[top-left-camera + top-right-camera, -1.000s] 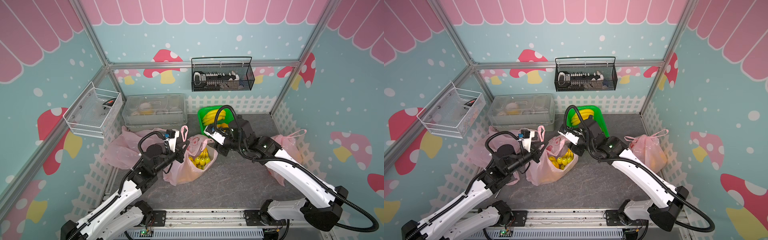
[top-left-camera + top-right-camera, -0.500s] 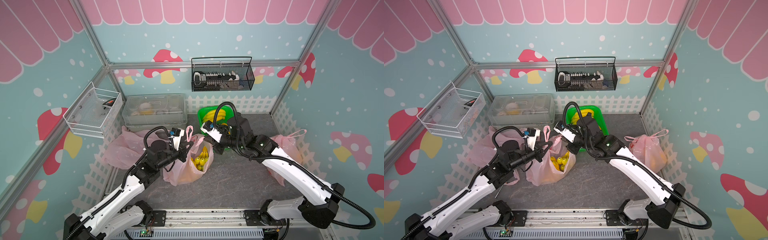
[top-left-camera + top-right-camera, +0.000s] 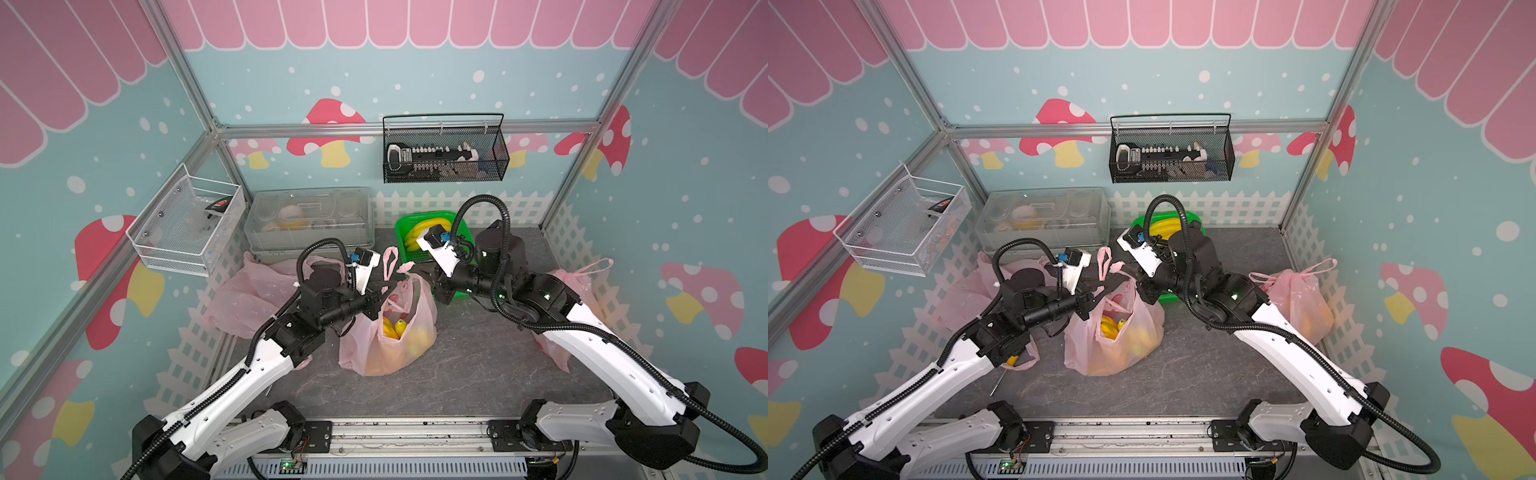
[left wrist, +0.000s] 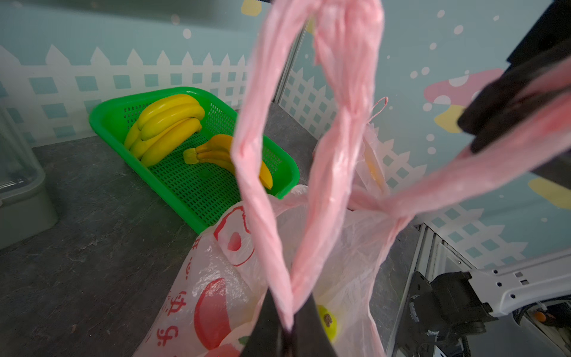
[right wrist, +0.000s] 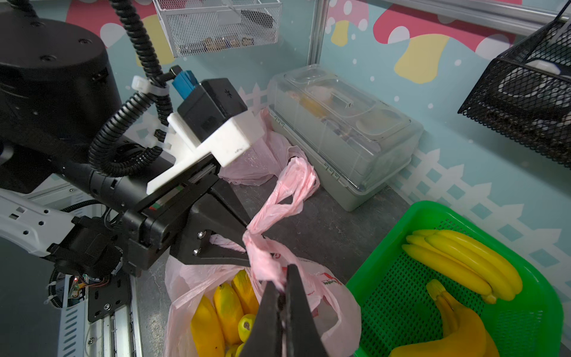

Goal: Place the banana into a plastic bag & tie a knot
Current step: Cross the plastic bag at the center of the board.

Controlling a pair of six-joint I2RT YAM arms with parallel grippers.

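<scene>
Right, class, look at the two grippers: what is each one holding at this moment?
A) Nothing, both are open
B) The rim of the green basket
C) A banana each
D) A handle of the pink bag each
D: the left gripper is shut on one handle of the pink bag, and the right gripper is shut on the other handle. The bananas lie inside the bag.

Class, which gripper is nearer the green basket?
Right. The right gripper grips a bag handle beside the basket; the left gripper holds the other handle farther off.
</scene>
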